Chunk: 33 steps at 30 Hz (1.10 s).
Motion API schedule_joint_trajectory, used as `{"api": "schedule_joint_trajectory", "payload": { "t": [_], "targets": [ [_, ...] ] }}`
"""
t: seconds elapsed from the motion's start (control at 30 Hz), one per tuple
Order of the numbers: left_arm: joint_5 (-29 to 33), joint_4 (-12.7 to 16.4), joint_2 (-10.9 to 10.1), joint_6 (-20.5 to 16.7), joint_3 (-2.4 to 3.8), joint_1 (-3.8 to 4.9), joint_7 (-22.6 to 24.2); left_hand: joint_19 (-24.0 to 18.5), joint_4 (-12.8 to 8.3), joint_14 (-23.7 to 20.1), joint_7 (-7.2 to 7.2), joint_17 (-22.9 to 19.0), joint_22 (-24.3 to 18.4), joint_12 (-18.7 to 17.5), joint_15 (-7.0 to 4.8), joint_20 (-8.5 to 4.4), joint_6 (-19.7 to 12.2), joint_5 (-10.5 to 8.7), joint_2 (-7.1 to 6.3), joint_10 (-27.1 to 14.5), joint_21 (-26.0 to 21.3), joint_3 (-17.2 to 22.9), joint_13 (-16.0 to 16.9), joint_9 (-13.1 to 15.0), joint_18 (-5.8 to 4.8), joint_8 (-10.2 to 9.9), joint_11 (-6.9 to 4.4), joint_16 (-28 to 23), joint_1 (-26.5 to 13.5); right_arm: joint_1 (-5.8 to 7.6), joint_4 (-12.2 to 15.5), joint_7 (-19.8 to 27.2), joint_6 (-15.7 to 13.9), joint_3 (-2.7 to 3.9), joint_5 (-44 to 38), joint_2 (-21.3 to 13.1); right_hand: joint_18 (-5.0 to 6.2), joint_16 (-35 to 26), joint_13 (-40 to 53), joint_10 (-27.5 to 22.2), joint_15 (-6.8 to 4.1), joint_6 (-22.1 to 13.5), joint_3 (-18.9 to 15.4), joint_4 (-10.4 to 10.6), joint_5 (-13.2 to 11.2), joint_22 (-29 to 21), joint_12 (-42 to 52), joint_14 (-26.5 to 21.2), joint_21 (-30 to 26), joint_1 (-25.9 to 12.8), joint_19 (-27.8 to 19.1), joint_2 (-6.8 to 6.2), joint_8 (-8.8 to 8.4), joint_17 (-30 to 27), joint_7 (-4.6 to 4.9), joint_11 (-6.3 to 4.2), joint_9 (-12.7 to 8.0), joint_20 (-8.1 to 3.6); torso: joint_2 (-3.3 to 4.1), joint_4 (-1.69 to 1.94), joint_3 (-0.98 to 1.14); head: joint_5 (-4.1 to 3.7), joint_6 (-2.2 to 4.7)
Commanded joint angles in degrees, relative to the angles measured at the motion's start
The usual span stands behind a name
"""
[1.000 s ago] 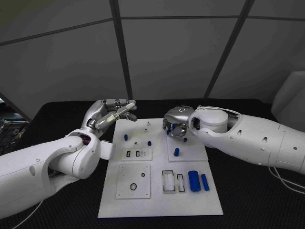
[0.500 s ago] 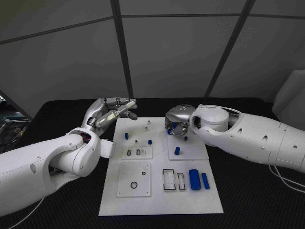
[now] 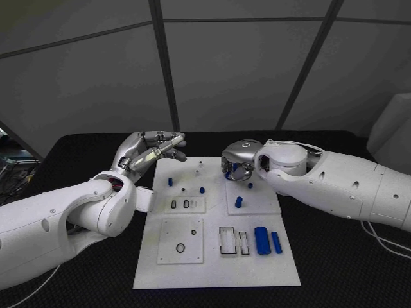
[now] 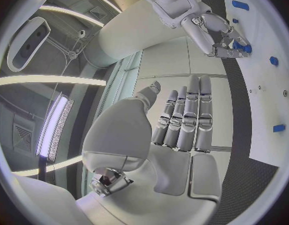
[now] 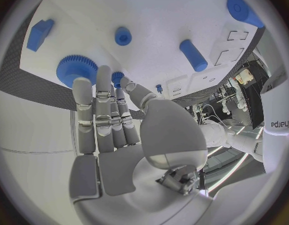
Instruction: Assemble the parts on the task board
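The white task board (image 3: 215, 269) lies in the middle of the black table with several small blue parts on it. My right hand (image 3: 237, 163) hovers over the board's far right part, fingers stretched toward a blue gear (image 5: 76, 70) that lies by its fingertips (image 5: 88, 87). A small blue piece (image 5: 117, 77) shows between a fingertip and the thumb; whether it is pinched is unclear. Near it are a blue peg (image 5: 122, 36) and a short blue cylinder (image 5: 193, 55). My left hand (image 3: 153, 151) is raised beside the board's far left corner, fingers straight, holding nothing.
Two blue cylinders (image 3: 261, 242) lie side by side on the board's near right, next to rectangular slots (image 3: 228, 242). A square inset with an oval hole (image 3: 180, 248) sits at the near left. Small blue pegs (image 3: 185, 191) stand in the far left part.
My right hand has stayed almost still. My left hand stays where it was.
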Motion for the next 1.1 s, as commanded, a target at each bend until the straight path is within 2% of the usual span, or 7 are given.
{"api": "schedule_joint_trajectory", "payload": {
  "t": [0.03, 0.27, 0.37, 0.53, 0.87, 1.0, 1.1],
  "targets": [
    [0.06, 0.07, 0.08, 1.33, 0.07, 0.09, -0.27, -0.52, 0.18, -0.22, 0.46, 0.05, -0.06, -0.36, 0.01, -0.06, -0.05, 0.19, -0.02, -0.14, -0.23, -0.04, 0.0, -0.06, -0.95, -0.28, 0.17, -0.18, -0.47, 0.11, -0.24, 0.44, 0.34, 0.01, -0.41, 0.28, -0.31, 0.44, -0.08, 0.59, -0.34, 0.79, 0.69, 0.07, -0.39, 0.25, 0.23, 1.17, 0.49, 0.12, 0.31, 0.85, 0.27, 0.23, -0.01, -0.19, 0.08, -0.13, 0.06, 0.06, 0.02, 0.04, -0.06],
    [0.06, 0.13, 0.09, 1.56, 0.07, 0.09, -0.37, -0.62, 0.25, -0.29, 0.5, 0.1, -0.08, -0.42, 0.06, 0.0, -0.08, 0.19, 0.07, -0.22, -0.25, -0.09, 0.0, -0.06, -0.95, -0.35, 0.22, -0.3, -0.56, 0.03, -0.96, 0.73, 1.17, -0.02, -0.41, 0.86, -0.31, 0.58, -0.11, 0.65, -0.37, 1.08, 0.95, 0.1, -0.45, 0.43, 0.17, 1.1, 0.66, 0.19, 0.26, 0.94, 0.32, 0.37, -0.08, -0.3, 0.09, -0.2, 0.03, 0.01, 0.0, 0.02, -0.31],
    [0.06, 0.25, 0.13, 1.68, 0.07, 0.09, -0.4, -0.65, 0.28, -0.31, 0.51, 0.13, -0.08, -0.44, 0.08, 0.02, -0.1, 0.19, 0.11, -0.25, -0.26, -0.12, 0.0, -0.05, -0.95, -0.38, 0.23, -0.34, -0.61, -0.12, -1.48, 0.94, 1.26, -0.05, -0.41, 1.17, -0.33, 0.62, -0.12, 0.69, -0.38, 1.14, 1.0, 0.12, -0.47, 0.57, 0.17, 1.1, 0.75, 0.2, 0.29, 0.97, 0.32, 0.4, -0.07, -0.3, 0.09, -0.22, 0.03, 0.1, -0.1, -0.1, -0.28],
    [0.06, 0.28, 0.11, 1.82, 0.08, 0.1, -0.48, -0.7, 0.36, -0.33, 0.54, 0.17, -0.1, -0.47, 0.11, 0.06, -0.12, 0.19, 0.21, -0.3, -0.28, -0.16, 0.01, -0.05, -0.94, -0.43, 0.26, -0.41, -0.7, -0.24, -2.01, 0.97, 1.26, -0.11, -0.41, 1.38, -0.34, 0.67, -0.13, 0.69, -0.39, 1.17, 1.1, 0.14, -0.49, 0.6, 0.14, 1.08, 0.79, 0.23, 0.26, 1.02, 0.3, 0.45, -0.05, -0.3, 0.08, -0.23, 0.01, 0.12, 0.05, 0.15, -0.47],
    [0.06, 0.11, 0.09, 1.94, 0.08, 0.11, -0.64, -0.79, 0.51, -0.36, 0.58, 0.27, -0.12, -0.53, 0.16, 0.13, -0.17, 0.18, 0.33, -0.39, -0.3, -0.3, 0.03, -0.04, -0.93, -0.52, 0.31, -0.54, -0.92, -0.33, -2.57, 1.03, 1.58, -0.18, -0.41, 1.61, -0.36, 0.85, -0.22, 0.43, -0.33, 0.92, 1.42, 0.11, -0.55, 0.72, -0.15, 0.9, 0.99, 0.24, 0.08, 0.82, -0.03, 0.65, 0.14, -0.14, -0.05, -0.23, 0.01, -0.02, 0.01, 0.29, -0.59],
    [0.06, 0.06, 0.11, 1.99, 0.08, 0.11, -0.68, -0.8, 0.52, -0.36, 0.59, 0.28, -0.12, -0.53, 0.16, 0.14, -0.17, 0.18, 0.33, -0.39, -0.3, -0.31, 0.03, -0.04, -0.93, -0.53, 0.31, -0.55, -0.93, -0.35, -2.28, 1.25, 0.39, -0.19, -0.33, 1.44, -0.53, 1.22, -0.16, 0.91, -0.34, 1.31, 2.0, 0.11, -0.55, 1.87, -0.04, 0.95, 1.77, 0.59, 0.42, 1.11, 0.0, 0.94, 0.21, -0.09, -0.04, -0.19, -0.03, -0.04, 0.02, 0.29, -0.63],
    [0.06, 0.02, 0.1, 2.01, 0.08, 0.11, -0.7, -0.8, 0.53, -0.36, 0.59, 0.28, -0.12, -0.53, 0.17, 0.14, -0.17, 0.18, 0.34, -0.39, -0.3, -0.31, 0.03, -0.04, -0.93, -0.53, 0.32, -0.55, -0.94, -0.38, -1.57, 1.36, -1.66, -0.2, -0.14, 1.05, -0.84, 1.99, -0.08, 1.76, -0.42, 2.1, 2.97, 0.08, -0.85, 4.22, 0.14, 1.18, 3.38, 1.25, 1.31, 1.64, 0.21, 1.48, 0.24, -0.18, 0.05, -0.23, -0.03, -0.09, 0.05, 0.49, -0.56]
  ]
}}
